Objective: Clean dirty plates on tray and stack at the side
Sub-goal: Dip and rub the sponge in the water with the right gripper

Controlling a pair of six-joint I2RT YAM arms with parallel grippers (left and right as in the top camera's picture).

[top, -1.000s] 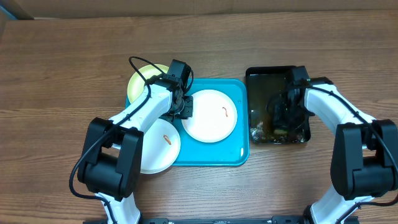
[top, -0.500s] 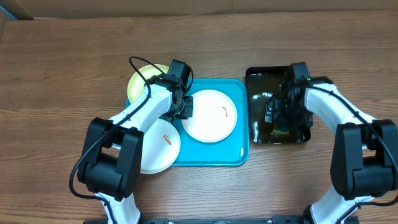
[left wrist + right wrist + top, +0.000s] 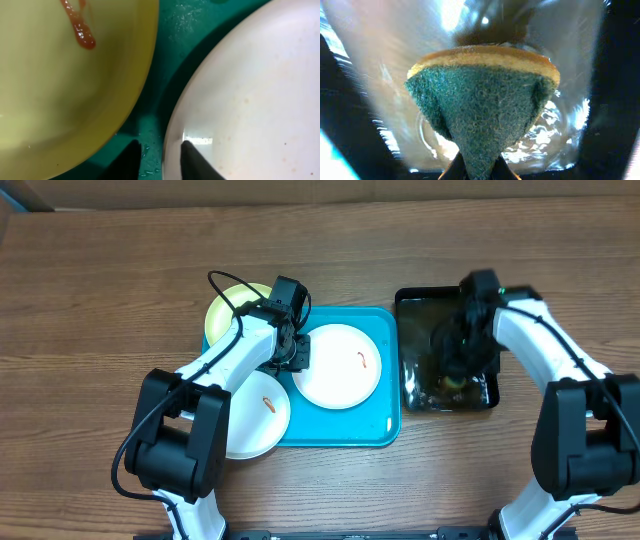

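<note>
On the turquoise tray [image 3: 340, 426] lies a white plate [image 3: 340, 365] with a small orange smear. A second smeared white plate [image 3: 255, 417] overhangs the tray's near left corner, and a pale yellow-green plate [image 3: 226, 310] sits at its far left. My left gripper [image 3: 294, 353] stands narrowly open astride the middle white plate's rim. In the left wrist view one fingertip [image 3: 192, 161] rests on that plate [image 3: 250, 95], and a strip of tray [image 3: 170, 55] shows beside the other. My right gripper [image 3: 479, 169] is shut on a green and yellow sponge [image 3: 480, 100].
A black glossy tray [image 3: 420, 302] holding water stands right of the turquoise tray, and my right gripper [image 3: 452, 365] hangs over it. The yellow-green plate [image 3: 60, 90] carries a red smear. Bare wooden table [image 3: 100, 300] surrounds both trays.
My right gripper closed on the sponge over the black tray, and its wrist shifted slightly. The left arm and all three plates have stayed put.
</note>
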